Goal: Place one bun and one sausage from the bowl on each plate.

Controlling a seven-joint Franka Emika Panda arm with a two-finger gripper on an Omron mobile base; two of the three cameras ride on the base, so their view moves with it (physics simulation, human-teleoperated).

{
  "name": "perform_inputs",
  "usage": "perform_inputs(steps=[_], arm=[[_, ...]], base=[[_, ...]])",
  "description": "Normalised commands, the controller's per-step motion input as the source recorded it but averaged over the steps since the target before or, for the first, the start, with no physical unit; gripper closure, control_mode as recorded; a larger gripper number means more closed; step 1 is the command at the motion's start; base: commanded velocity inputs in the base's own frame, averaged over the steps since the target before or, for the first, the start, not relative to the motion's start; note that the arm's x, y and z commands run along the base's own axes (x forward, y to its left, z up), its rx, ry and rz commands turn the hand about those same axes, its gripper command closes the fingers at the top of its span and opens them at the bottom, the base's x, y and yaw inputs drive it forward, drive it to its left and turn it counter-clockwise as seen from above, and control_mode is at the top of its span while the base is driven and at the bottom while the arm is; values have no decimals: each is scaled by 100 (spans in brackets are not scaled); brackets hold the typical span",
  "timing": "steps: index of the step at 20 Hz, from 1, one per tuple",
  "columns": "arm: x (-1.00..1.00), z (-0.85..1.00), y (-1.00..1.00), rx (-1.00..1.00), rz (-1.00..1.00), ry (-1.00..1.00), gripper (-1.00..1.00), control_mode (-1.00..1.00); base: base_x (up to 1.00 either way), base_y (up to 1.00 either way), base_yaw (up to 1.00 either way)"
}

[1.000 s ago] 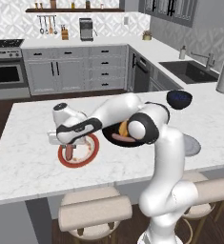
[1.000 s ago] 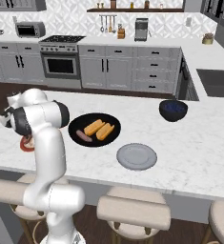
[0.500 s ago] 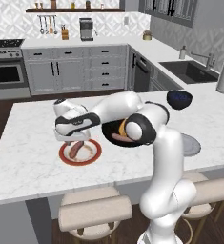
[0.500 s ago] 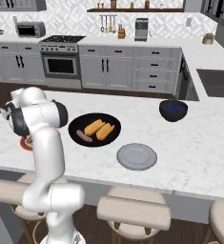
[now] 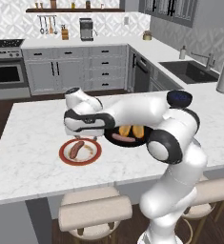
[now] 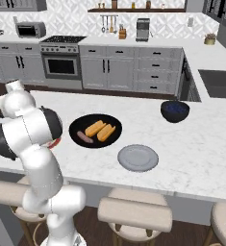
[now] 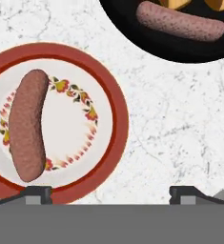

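One sausage (image 7: 29,125) delivered to the red-rimmed plate (image 7: 114,102) — hand (image 7: 111,193) released, empty; buns (image 6: 100,130) and grey plate (image 6: 138,157) pending.

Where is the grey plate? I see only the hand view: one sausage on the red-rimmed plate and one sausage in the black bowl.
Observer: The grey plate lies on the counter in the right base view, beside the black bowl, with nothing on it.
Operator: How many buns are in the bowl?
Observer: Two buns, side by side, next to the remaining sausage.
Operator: Is any other dish on the counter?
Observer: Yes, a small dark blue bowl stands farther back, apart from the rest.
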Motion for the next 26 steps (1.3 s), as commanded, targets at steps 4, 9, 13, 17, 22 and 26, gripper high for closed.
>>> perform_inputs(steps=[4, 9, 13, 17, 22, 26], arm=[[1, 95, -94, 10, -12, 0, -100, -100], [47, 47, -81, 1, -18, 3, -100, -100], [70, 6, -68, 0, -15, 7, -100, -100], [48, -6, -43, 0, -8, 5, -100, -100], [30, -38, -30, -4, -2, 0, -100, -100], [27, -51, -37, -6, 0, 0, -100, -100]], base=[[0, 0, 0], [0, 0, 0], [0, 0, 0], [0, 0, 0], [0, 0, 0], [0, 0, 0]])
